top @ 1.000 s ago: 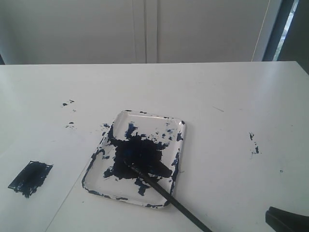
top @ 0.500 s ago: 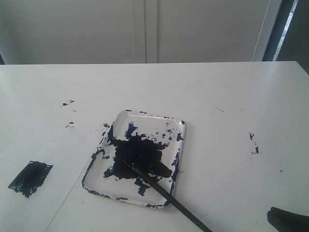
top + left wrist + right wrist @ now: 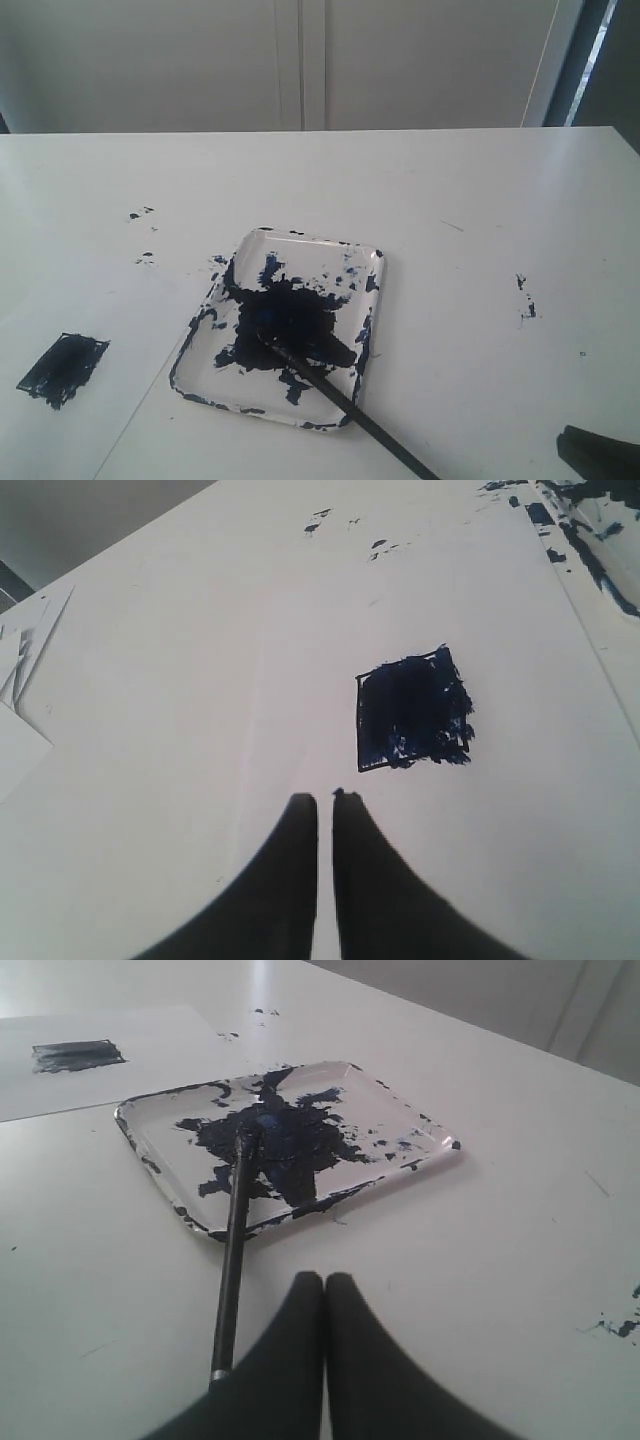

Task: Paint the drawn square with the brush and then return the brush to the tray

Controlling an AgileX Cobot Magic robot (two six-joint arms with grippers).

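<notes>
brush (image 3: 330, 388) lies free, with its bristle end in the big dark blot in the tray (image 3: 372, 262) and its handle sloping out over the near rim onto the table (image 3: 470, 200). it is longer than the tray is wide, so this propped lie is probably the only way it can sit there with the wet tip kept off the white surface. right gripper (image 3: 325, 1278) hovers just behind the handle's butt end, beside it and not touching; its jaws are closed together with nothing between them. in the exterior view only a dark corner of the right gripper (image 3: 598, 452) shows at the lower edge, well apart from the tray. left gripper (image 3: 325, 798) hangs over the paper (image 3: 150, 730) near the drawn square (image 3: 412, 708), jaws brought together to a thin slit and empty. it reads as parked out of the way, not working. the drawn square is filled dark blue-black. its thin outline is visible along two edges, ragged strokes run past the line on one side, and a few small white gaps show inside. in the exterior view the drawn square (image 3: 62, 368) sits on the sheet well to the left of the tray. stray specks (image 3: 140, 214) dot the table beyond the tray. judgement: painting is done and the brush is back in the tray, so both steps look complete.
</notes>
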